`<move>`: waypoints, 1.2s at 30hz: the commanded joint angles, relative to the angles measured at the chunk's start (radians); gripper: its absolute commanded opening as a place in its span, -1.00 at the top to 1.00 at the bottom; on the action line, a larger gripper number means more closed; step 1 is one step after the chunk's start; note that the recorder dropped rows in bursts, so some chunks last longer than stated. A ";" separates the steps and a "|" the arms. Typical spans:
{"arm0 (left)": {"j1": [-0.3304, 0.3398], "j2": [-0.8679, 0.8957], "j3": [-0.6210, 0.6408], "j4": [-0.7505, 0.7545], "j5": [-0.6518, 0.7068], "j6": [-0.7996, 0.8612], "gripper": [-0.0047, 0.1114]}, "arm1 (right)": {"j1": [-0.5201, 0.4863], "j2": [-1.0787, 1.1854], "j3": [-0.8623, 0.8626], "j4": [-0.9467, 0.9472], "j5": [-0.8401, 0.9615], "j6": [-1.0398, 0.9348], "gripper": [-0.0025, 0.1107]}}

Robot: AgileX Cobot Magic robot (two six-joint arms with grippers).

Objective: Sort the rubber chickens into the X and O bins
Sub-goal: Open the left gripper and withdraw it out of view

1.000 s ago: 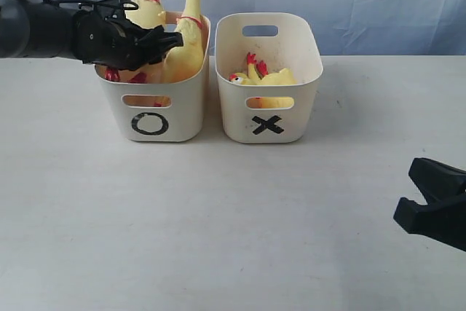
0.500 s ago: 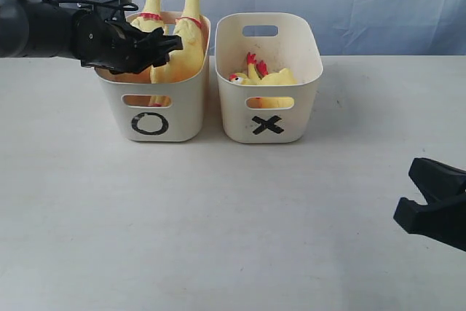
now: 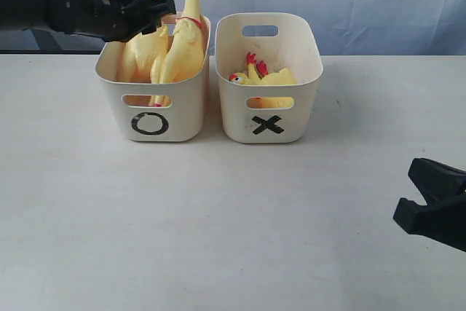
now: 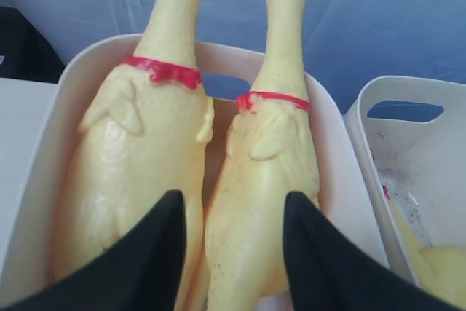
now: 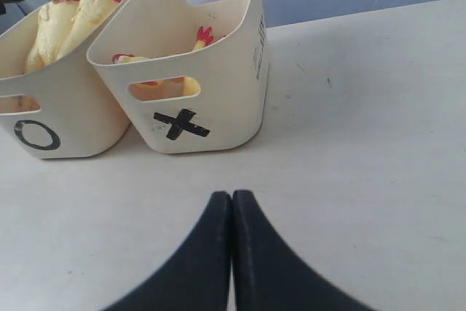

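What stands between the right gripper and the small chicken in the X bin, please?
Only the X bin's front wall: the small chicken lies behind it, so the right gripper likely must reach over the rim.

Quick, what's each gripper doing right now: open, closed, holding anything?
Left gripper: open, holding nothing, over the O bin.
Right gripper: shut, holding nothing.

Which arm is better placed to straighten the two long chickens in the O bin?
Probably the left: the left pincer hangs open just above the long chickens in the O bin. The right pincer is shut and far off.
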 commanded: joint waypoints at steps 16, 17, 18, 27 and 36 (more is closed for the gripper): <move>0.000 -0.099 0.001 0.213 0.176 0.009 0.92 | 0.003 -0.005 0.005 -0.007 0.006 -0.003 0.97; 0.000 -0.101 0.001 0.214 0.181 0.025 0.92 | 0.003 -0.005 0.005 -0.007 0.006 -0.003 0.97; 0.000 -0.101 0.001 0.214 0.196 0.047 0.92 | 0.003 -0.005 0.005 -0.007 0.000 -0.003 0.97; 0.000 -0.163 0.114 0.252 0.134 0.054 0.92 | 0.003 -0.005 0.005 -0.007 0.000 -0.003 0.97; 0.002 -0.276 0.269 0.285 0.049 0.052 0.92 | 0.003 -0.005 0.005 -0.007 0.000 -0.003 0.97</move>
